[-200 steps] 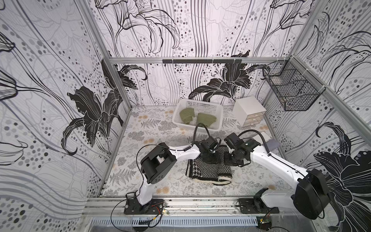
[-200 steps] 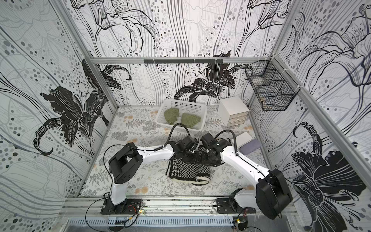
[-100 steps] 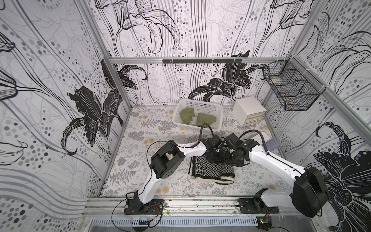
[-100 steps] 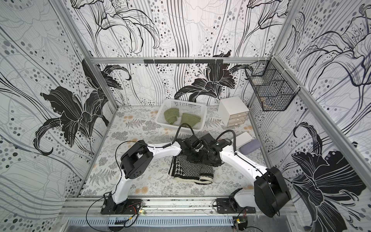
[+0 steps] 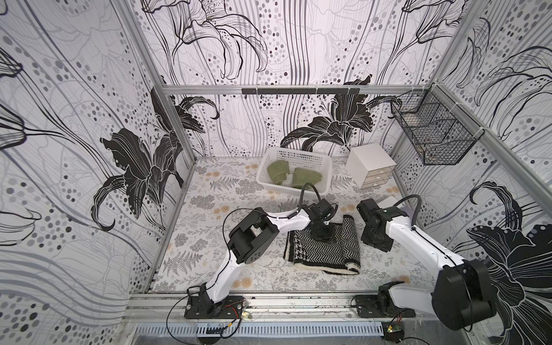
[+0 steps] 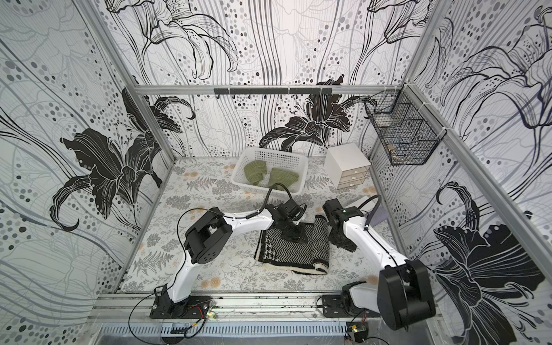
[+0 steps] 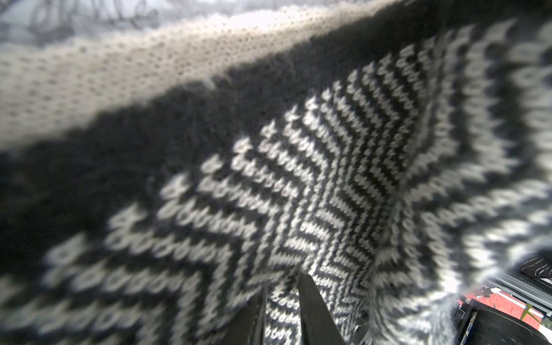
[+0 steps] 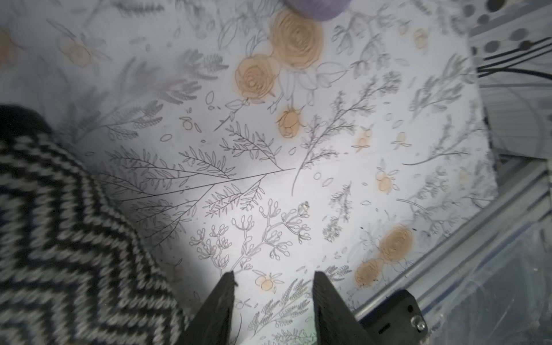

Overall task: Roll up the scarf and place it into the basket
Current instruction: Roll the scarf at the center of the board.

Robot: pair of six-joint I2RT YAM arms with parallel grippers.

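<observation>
Top views both show one scarf (image 5: 322, 254) lying on the tabletop (image 5: 209, 224) in front of one basket (image 5: 298, 155) with two green rolls (image 5: 277, 173). Its rolled edge runs near-to-far just beside the open, empty right gripper (image 8: 274, 276), while the narrow left gripper (image 7: 282, 283) pinches its cloth.

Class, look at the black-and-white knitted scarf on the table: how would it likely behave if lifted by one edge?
Probably floppy: the scarf lies in soft folds and puckers where the left pincer pinches it. Likely grippy rather than slippery, given the fuzzy knit. Its loosely rolled end may well unroll when lifted.
</observation>
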